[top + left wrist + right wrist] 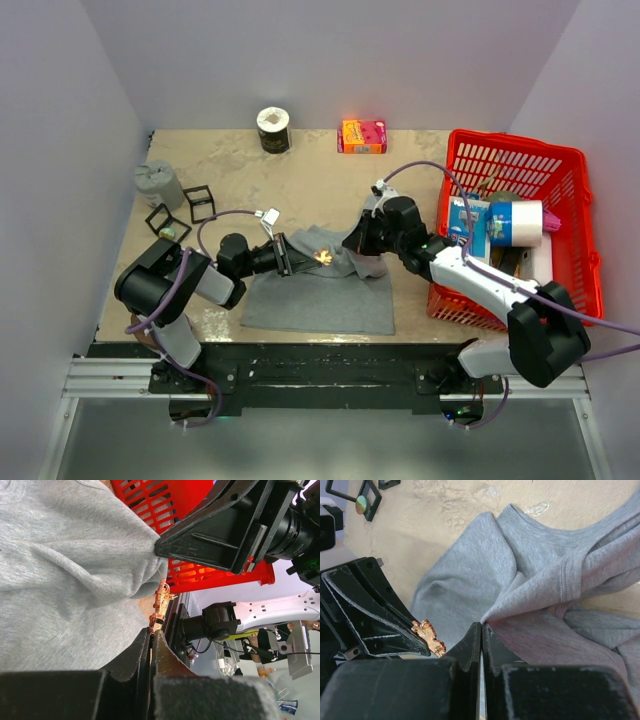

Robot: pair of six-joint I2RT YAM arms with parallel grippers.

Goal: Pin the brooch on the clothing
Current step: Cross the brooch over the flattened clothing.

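Over the left part of the clothing (320,300), the left gripper (290,256) is clamped tight on the brooch (323,257), which juts out from its tips. The brooch meets the clothing's raised fold, touching or just beside it. Whether its pin has entered the knit cannot be told. On that fold's right side, the right gripper (358,243) is pinched closed on the cloth, holding it up off the bench (300,170). Both holds look made; piercing and fastening likely remain.
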